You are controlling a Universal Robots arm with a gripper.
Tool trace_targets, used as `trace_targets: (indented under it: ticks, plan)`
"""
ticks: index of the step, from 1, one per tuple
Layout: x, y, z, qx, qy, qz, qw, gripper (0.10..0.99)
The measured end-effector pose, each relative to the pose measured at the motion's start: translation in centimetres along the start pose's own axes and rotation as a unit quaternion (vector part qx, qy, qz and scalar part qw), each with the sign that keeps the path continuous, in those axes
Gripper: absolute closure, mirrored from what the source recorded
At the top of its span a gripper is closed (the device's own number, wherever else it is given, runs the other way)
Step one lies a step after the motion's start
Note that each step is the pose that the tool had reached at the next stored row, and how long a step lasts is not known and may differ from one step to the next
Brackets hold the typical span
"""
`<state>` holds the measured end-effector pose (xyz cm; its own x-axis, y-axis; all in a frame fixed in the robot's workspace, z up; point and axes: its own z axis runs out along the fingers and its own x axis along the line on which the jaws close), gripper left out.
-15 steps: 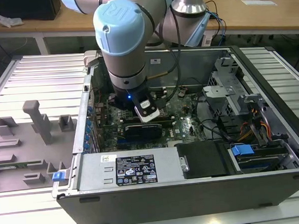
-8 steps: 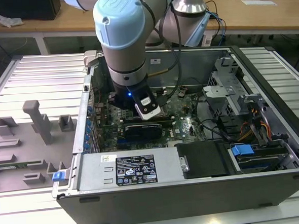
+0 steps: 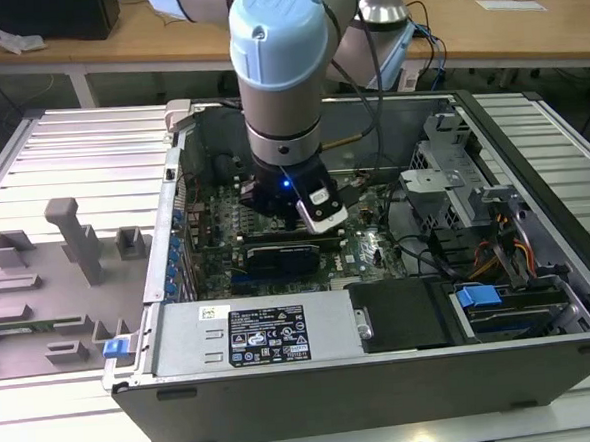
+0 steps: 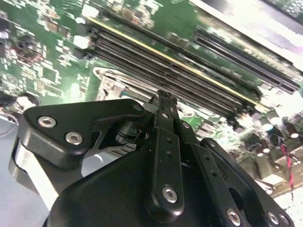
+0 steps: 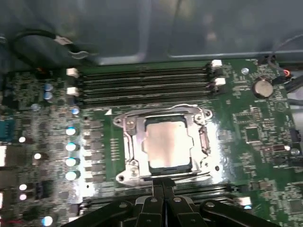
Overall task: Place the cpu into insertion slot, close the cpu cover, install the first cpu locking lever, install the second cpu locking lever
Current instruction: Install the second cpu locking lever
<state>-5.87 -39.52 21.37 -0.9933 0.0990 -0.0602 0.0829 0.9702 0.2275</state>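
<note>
- Tool [image 5: 162, 191] fingers pressed together, holding nothing, hovering just beside the socket edge.
- cpu [image 5: 166, 145] sits in the insertion slot [image 5: 147, 166], silvery top exposed.
- cpu cover [image 5: 130, 142] lies down around the chip.
- Memory slots [image 5: 142, 82] run beyond the socket.

The arm [image 3: 276, 72] reaches straight down, its grey-and-blue wrist joint vertical, a small blue light glowing at its base. The black gripper [image 5: 163, 189] points downward, fingers [image 4: 163, 106] apparently pressed together at the tips in both wrist views.
</note>
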Motion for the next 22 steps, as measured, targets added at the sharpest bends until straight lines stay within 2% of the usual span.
trace_targets:
  ticks: [1, 2, 3, 4, 6, 10, 12, 14, 18, 22]
  plan:
    - [-0.1, 0.17, 0.05, 0.0031, 0.0001, 0.0, 1.0, 0.98]
    - [-0.26, 0.5, 0.13, 0.0089, 0.0002, 0.0, 1.0, 0.98]
    - [-0.37, 1.0, 0.25, 0.0174, 0.0004, -0.001, 0.9998, 0.98]
    - [-0.4, 1.29, 0.33, 0.0225, 0.0005, -0.001, 0.9997, 0.98]
    - [-0.37, 1.98, 0.48, 0.029, 0.0005, -0.002, 0.9996, 0.98]
    - [-0.28, 3.0, 0.68, 0.0303, 0.0003, -0.002, 0.9995, 0.98]
    - [-0.18, 4.06, 0.82, 0.0309, 0.0003, -0.002, 0.9995, 0.98]
    - [-0.15, 4.54, 0.56, 0.0334, 0.0001, -0.002, 0.9994, 0.98]
    - [-0.18, 4.88, 0.04, 0.0392, -0.0004, -0.003, 0.9992, 0.98]
    - [-0.17, 4.88, 0.03, 0.0395, -0.0004, -0.002, 0.9992, 0.98]
